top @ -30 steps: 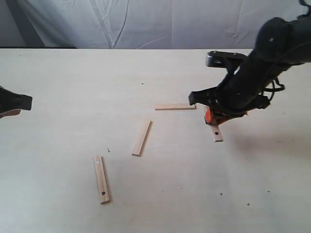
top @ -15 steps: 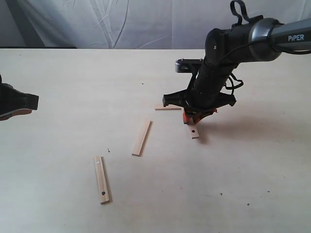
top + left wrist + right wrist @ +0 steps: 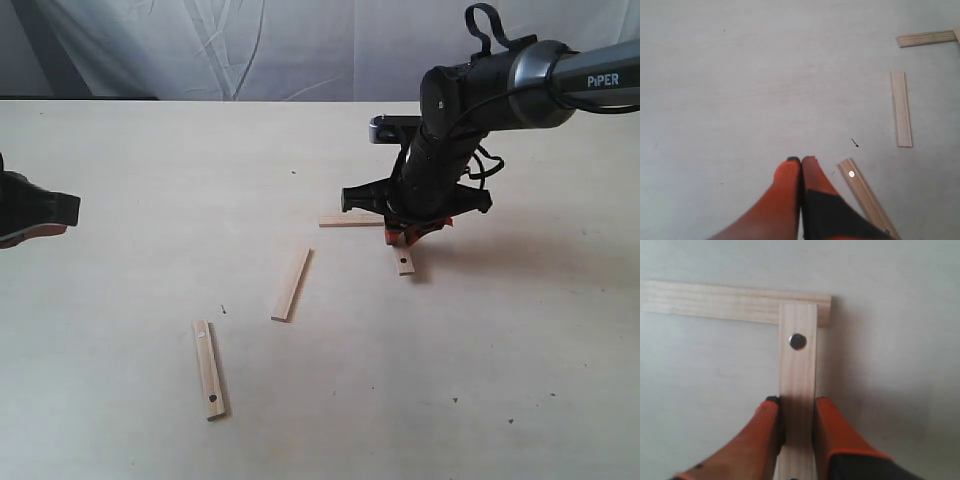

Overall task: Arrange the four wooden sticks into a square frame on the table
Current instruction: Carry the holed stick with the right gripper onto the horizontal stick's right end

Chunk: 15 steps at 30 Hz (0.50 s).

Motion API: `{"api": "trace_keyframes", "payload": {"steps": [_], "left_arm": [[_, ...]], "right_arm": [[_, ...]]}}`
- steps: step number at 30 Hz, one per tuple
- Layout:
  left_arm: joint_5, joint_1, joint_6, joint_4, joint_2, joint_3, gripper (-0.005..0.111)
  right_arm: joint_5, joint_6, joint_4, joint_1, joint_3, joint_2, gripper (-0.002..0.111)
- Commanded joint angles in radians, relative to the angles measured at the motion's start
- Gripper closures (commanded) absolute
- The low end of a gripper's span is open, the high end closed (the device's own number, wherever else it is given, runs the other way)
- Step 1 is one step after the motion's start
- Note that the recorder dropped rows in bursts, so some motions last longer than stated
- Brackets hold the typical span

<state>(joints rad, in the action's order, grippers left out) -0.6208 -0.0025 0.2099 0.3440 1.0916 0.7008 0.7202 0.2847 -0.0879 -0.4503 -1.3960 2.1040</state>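
The pale cream, faintly grained table [image 3: 150,150] has the left jaws at the 9 o'clock edge of the exterior view, mostly cut off there. The left wrist view shows their orange fingers [image 3: 785,190] pressed tip to tip, closed on nothing.

At 7 o'clock from the table's middle lies a flat light-wood strip [image 3: 208,369] with a dark hole near each end. The wrist view shows a shiny dot in one hole. Near the middle, a plain strip [image 3: 291,284] slants from 1 to 7 o'clock. At its 2 o'clock a third strip [image 3: 350,221] runs 9 to 3, its right end hidden under the black right arm [image 3: 450,130].

The right jaws grip the fourth strip [image 3: 403,262] by its long edges. From outside only its near end, with a dark hole, shows. The right wrist view alone shows the corner: the held strip's end, bearing a dark round stud, overlaps the third strip's end in an L. Whether it presses down or hovers, I cannot tell.
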Motion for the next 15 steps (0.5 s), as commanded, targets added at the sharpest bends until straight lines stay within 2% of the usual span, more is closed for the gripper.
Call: {"api": "trace_keyframes", "payload": {"steps": [1, 11, 13, 15], "left_arm": [[0.008, -0.009, 0.003, 0.015, 0.003, 0.005, 0.107], [0.008, -0.009, 0.010, 0.023, 0.003, 0.005, 0.107], [0.008, -0.009, 0.010, 0.023, 0.003, 0.005, 0.107], [0.008, -0.009, 0.010, 0.023, 0.003, 0.005, 0.107]], "right_arm": [[-0.033, 0.024, 0.013, 0.001, -0.006, 0.001, 0.109], [-0.038, 0.049, 0.011, 0.001, -0.006, 0.001, 0.109], [-0.038, 0.049, 0.011, 0.001, -0.006, 0.001, 0.104], [-0.036, 0.049, 0.009, 0.001, -0.006, 0.001, 0.092]]}}
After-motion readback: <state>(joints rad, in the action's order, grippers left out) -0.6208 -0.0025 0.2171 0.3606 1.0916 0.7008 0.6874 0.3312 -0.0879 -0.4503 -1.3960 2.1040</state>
